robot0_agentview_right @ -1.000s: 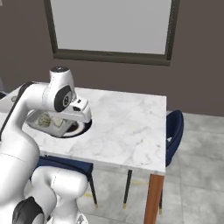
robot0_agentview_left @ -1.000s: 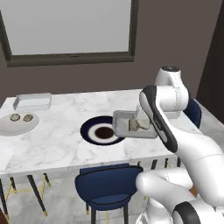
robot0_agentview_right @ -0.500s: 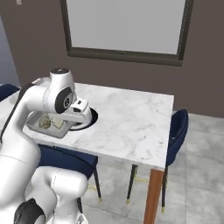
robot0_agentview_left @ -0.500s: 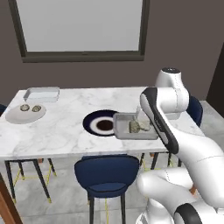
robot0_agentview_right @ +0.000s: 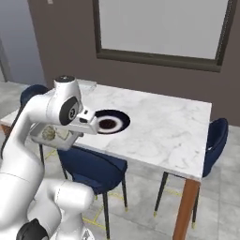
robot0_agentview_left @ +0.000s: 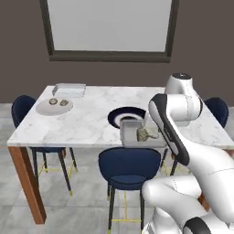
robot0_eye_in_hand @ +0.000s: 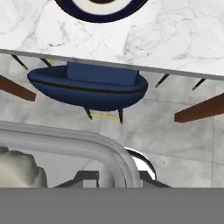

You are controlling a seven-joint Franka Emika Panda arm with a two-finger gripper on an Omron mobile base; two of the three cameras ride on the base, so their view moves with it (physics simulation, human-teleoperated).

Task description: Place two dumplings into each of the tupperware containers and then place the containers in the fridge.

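Left of the navy plate (robot0_agentview_left: 124,117), two dumplings (robot0_agentview_left: 58,102) wait beside the second container (robot0_agentview_left: 69,89). The gripper (robot0_agentview_left: 155,132) clamps the filled container (robot0_agentview_left: 137,134) beyond the table (robot0_agentview_left: 91,123) edge; any tilt could spill it.

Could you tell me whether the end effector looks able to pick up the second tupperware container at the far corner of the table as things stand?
Probably not: the end effector is already shut on the filled tupperware container, and the second container sits at the table's far corner.
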